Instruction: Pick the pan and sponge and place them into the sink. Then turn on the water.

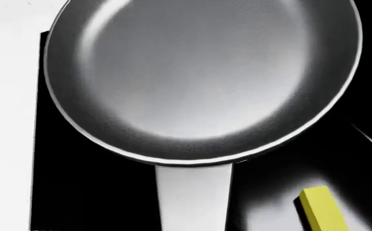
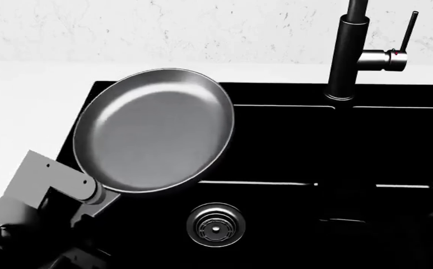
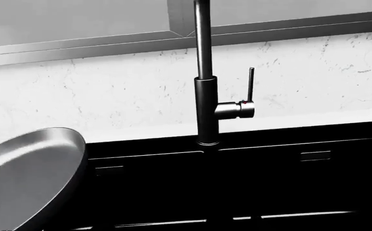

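Pan tilted above the sink, handle at left hand, grip unclear, no readable writing.

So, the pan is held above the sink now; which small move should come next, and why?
Probably move the pan right and toward the front, further over the basin, still held, before lowering it. The head view shows it tilted above the left basin's back corner, near the drain, its handle toward the left arm. The sponge already appears to lie in the sink; the faucet comes afterwards.
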You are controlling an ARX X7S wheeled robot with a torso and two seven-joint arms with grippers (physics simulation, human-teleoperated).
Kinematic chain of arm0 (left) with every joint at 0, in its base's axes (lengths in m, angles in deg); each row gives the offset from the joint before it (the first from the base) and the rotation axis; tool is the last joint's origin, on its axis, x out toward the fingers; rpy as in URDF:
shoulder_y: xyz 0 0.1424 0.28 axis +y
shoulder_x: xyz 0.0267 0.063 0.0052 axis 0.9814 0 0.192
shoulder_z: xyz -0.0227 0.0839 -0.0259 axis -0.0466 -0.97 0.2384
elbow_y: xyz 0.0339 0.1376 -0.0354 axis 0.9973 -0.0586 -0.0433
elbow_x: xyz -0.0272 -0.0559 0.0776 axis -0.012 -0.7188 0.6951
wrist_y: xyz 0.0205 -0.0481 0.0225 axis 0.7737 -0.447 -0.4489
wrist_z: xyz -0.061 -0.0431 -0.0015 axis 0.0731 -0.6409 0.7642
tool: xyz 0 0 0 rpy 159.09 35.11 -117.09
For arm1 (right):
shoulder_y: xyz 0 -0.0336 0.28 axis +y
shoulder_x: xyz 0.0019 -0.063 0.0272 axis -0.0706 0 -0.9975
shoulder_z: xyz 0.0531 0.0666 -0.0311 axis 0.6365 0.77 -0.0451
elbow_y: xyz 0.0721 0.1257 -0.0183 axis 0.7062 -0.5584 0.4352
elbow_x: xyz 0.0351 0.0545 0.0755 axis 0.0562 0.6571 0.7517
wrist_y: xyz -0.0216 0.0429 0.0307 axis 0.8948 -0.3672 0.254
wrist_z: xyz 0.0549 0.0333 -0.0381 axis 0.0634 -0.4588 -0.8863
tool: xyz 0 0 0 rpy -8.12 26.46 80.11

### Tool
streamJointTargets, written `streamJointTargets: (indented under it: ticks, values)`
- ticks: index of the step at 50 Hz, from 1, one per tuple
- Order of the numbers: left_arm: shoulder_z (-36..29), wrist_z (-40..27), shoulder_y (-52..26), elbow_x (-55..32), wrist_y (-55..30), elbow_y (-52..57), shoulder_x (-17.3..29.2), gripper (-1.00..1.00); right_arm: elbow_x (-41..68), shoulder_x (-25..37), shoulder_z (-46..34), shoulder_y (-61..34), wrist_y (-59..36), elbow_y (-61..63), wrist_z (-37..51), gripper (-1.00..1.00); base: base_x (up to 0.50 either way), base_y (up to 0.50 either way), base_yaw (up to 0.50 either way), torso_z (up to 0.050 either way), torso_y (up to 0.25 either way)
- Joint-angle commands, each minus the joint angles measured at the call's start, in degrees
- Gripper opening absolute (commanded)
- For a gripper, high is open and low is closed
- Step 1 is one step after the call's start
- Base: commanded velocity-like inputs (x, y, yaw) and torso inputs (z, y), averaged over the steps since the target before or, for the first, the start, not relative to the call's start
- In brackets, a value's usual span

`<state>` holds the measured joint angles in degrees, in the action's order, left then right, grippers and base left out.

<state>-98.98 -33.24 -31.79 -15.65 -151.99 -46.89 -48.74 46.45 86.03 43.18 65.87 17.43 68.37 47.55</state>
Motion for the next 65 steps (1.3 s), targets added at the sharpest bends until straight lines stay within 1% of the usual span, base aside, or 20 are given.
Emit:
streamJointTargets:
  ticks: [1, 4, 6, 10, 19, 21, 27, 39, 44, 54, 59, 65]
  values:
    - [-6.91, 6.84, -7.39, 5.81, 4.24, -6.67, -3.61, -1.00, 0.54, 0.34, 1.70, 1.94, 0.71, 0.41, 0.04, 1.00, 0.00, 0.00, 0.00, 0.000, 0.000]
    - [-8.79, 9.45, -8.49, 6.40, 5.40, -8.17, -3.96, -1.00, 1.12, 0.08, 1.68, 1.75, 0.69, 0.55, 0.29, 1.00, 0.00, 0.00, 0.00, 0.000, 0.000]
    - [-10.54, 10.54, -9.22, 7.49, 6.33, -10.22, -5.13, -1.00, 1.45, 0.13, 1.80, 1.70, 0.57, 0.60, 0.55, 1.00, 0.00, 0.00, 0.00, 0.000, 0.005]
    - [-13.46, 12.63, -9.16, 9.08, 8.12, -11.91, -5.61, -1.00, 1.72, 0.08, 1.95, 2.01, 0.66, 0.75, 0.65, 1.00, 0.00, 0.00, 0.00, 0.000, 0.002]
    - [-14.68, 13.41, -8.46, 9.04, 8.42, -11.50, -5.52, -1.00, 1.99, 0.15, 2.01, 2.36, 0.77, 0.65, 0.76, 1.00, 0.00, 0.00, 0.00, 0.000, 0.001]
    - [-14.65, 12.71, -8.52, 8.91, 7.33, -12.44, -5.88, -1.00, 1.80, 0.10, 1.83, 2.26, 0.90, 0.52, 0.67, 1.00, 0.00, 0.00, 0.00, 0.005, 0.005]
    - [-15.87, 13.35, -7.19, 9.68, 8.99, -13.60, -6.28, -1.00, 0.95, -0.06, 1.47, 2.83, 1.48, 0.17, 0.05, 1.00, 0.00, 0.00, 0.00, 0.000, 0.002]
    - [-17.78, 13.98, -6.96, 11.72, 11.30, -18.03, -7.56, -1.00, 0.90, 0.05, 1.18, 3.28, 1.78, 0.00, -0.35, 1.00, 0.00, 0.00, 0.00, 0.000, 0.002]
    - [-18.08, 15.06, -7.84, 12.31, 12.46, -21.53, -8.49, -1.00, 1.36, 0.36, 1.55, 3.36, 1.65, 0.23, 0.05, 1.00, 0.00, 0.00, 0.00, 0.000, 0.000]
    - [-21.35, 17.87, -8.14, 14.93, 16.11, -27.26, -10.28, -1.00, -0.16, -0.02, 0.91, 4.65, 2.75, -0.13, -1.06, 1.00, 0.00, 0.00, 0.00, 0.000, 0.000]
    - [-23.29, 19.12, -8.32, 16.21, 17.39, -28.14, -10.49, -1.00, -0.75, -0.27, 0.39, 4.73, 3.17, -0.46, -1.48, 1.00, 0.00, 0.00, 0.00, 0.000, 0.000]
    - [-23.79, 19.35, -7.62, 16.28, 17.72, -28.43, -10.48, -1.00, -1.04, -0.31, 0.52, 5.45, 3.65, -0.49, -1.80, 1.00, 0.00, 0.00, 0.00, 0.000, 0.000]
